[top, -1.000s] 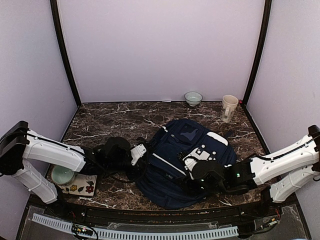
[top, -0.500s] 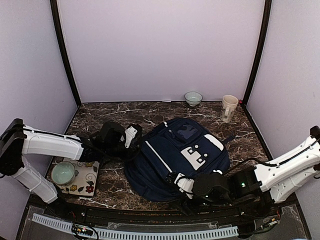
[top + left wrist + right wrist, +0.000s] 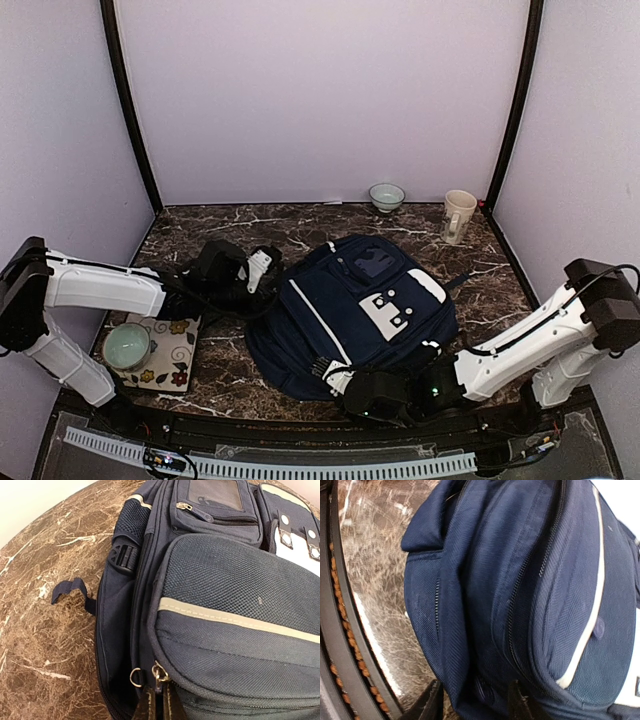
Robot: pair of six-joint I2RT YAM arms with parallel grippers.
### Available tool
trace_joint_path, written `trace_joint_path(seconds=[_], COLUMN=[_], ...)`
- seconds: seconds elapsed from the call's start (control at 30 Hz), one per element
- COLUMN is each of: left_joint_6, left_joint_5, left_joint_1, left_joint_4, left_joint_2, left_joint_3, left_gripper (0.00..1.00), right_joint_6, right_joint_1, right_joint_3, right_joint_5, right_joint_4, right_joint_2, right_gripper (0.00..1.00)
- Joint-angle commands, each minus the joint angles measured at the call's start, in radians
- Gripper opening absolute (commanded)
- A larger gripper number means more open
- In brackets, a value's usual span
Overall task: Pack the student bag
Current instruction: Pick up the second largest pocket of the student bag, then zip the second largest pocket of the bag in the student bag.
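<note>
1 student bag flat on tbl, mug upright.

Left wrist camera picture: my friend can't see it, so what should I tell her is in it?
A big navy backpack with a pale stripe fills most of the picture, lying on a brown marble table. At the bottom edge, the left pincer is pinched shut on a zip pull.

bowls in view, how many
2: a greenish ceramic bowl by the back wall, a mint ceramic bowl on the floral mat, front left. The navy fabric backpack may hide more.
</note>
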Motion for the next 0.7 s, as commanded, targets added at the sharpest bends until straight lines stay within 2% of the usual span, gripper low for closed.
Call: trace_joint_path(seconds=[0.0, 0.1, 0.13, 0.27, 0.4, 0.53, 0.67], left_joint_6=[-0.009, -0.061, -0.142, -0.207, -0.263, -0.275, -0.265], left_joint_5=[0.033, 0.028, 0.026, -0.130, -0.182, -0.129, -0.018], left_joint_1=[0.009, 0.007, -0.032, -0.112, -0.169, -0.211, -0.251], left_joint_4=[0.024, -0.003, -0.049, -0.191, -0.315, -0.329, -0.229], left_joint_2=[-0.047, -0.053, -0.070, -0.086, -0.126, -0.148, -0.139], left_joint_3=[-0.029, -0.046, -0.062, -0.032, -0.010, -0.017, -0.032], left_gripper=[0.00, 0.00, 0.00, 0.00, 0.00, 0.00, 0.00], right_joint_6=[-0.053, -0.069, -0.074, -0.070, -0.059, -0.059, -0.069], right_joint_1=[0.003, -0.005, -0.028, -0.052, -0.068, -0.073, -0.073], right_joint_3=[0.025, 0.030, 0.036, 0.038, 0.031, 0.027, 0.032], right_joint_5=[0.040, 0.037, 0.019, -0.005, -0.023, -0.034, -0.045], right_joint_4=[0.091, 0.130, 0.158, 0.183, 0.208, 0.232, 0.250], right_joint_2=[0.063, 0.083, 0.090, 0.085, 0.073, 0.065, 0.062], right_gripper=[0.28, 0.13, 0.01, 0.00, 0.00, 0.00, 0.00])
